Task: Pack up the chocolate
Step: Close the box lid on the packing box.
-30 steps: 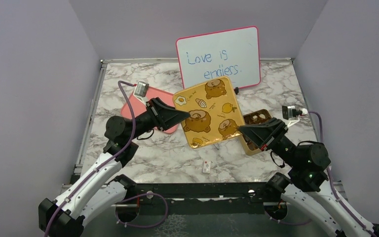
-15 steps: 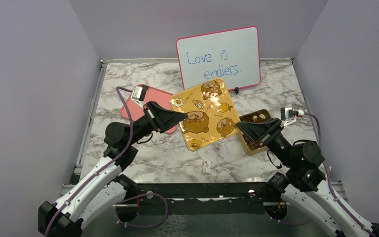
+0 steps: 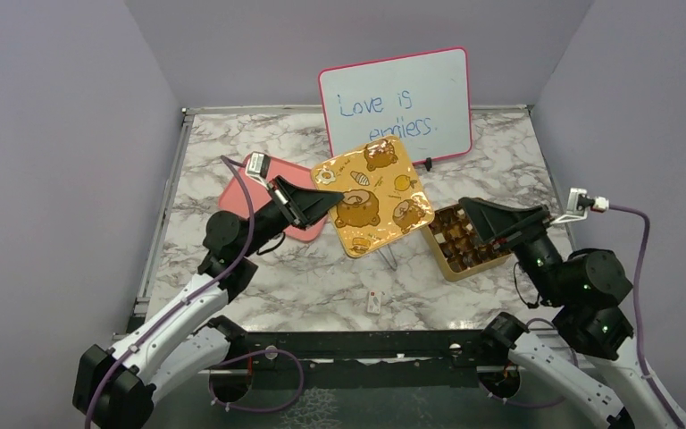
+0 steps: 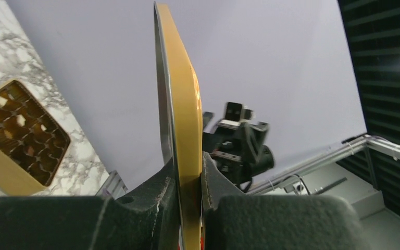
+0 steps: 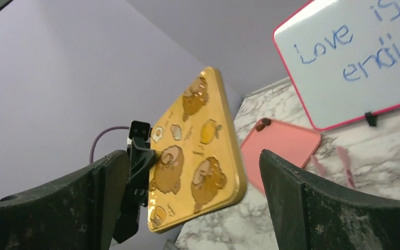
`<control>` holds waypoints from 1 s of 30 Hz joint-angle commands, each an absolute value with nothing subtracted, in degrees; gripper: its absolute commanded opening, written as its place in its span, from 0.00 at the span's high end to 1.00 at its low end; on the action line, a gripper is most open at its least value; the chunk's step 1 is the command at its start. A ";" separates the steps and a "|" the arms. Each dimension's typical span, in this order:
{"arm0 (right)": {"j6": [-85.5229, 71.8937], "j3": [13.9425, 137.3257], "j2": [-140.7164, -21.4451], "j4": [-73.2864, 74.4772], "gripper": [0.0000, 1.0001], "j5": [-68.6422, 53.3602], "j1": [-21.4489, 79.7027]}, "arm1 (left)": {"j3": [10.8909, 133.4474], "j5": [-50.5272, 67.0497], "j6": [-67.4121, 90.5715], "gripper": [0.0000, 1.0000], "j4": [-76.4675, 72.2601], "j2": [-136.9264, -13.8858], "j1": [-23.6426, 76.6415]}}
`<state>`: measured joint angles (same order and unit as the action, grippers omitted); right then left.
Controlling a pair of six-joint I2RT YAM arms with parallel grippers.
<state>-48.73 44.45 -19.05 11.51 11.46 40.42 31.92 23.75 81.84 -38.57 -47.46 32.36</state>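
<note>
Aloft, left fingers [image 4: 146, 208] pinch gold lid [image 4: 185, 130]

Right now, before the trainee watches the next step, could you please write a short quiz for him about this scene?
1. Fill in: the right gripper stands ___, holding nothing.
2. Which one grips the gold lid by its edge? A: the left gripper. B: the right gripper. C: both.
3. True or false: the gold lid covers the chocolate in the gold box.

Key: 1 open; 2 A; 3 false, the lid is lifted and the gold box is uncovered.
</note>
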 commanded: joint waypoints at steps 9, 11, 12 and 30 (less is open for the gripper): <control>-26.87 68.93 -45.37 27.24 0.00 13.05 40.25 | 38.14 16.16 78.61 1.00 -45.35 -68.92 35.70; -29.11 70.20 -48.81 28.37 0.00 15.87 40.26 | 39.93 15.73 78.96 1.00 -48.83 -74.71 37.33; -30.09 70.97 -50.28 28.89 0.00 16.63 40.25 | 40.69 15.47 79.27 1.00 -51.39 -77.99 38.16; -30.76 76.50 -49.34 28.87 0.00 20.81 40.26 | 61.17 8.65 90.52 1.00 -84.49 -126.85 51.91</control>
<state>-31.83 76.53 -51.53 28.38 17.41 40.42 57.17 11.86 88.66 -75.99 -123.50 50.22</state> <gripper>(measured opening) 0.998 0.167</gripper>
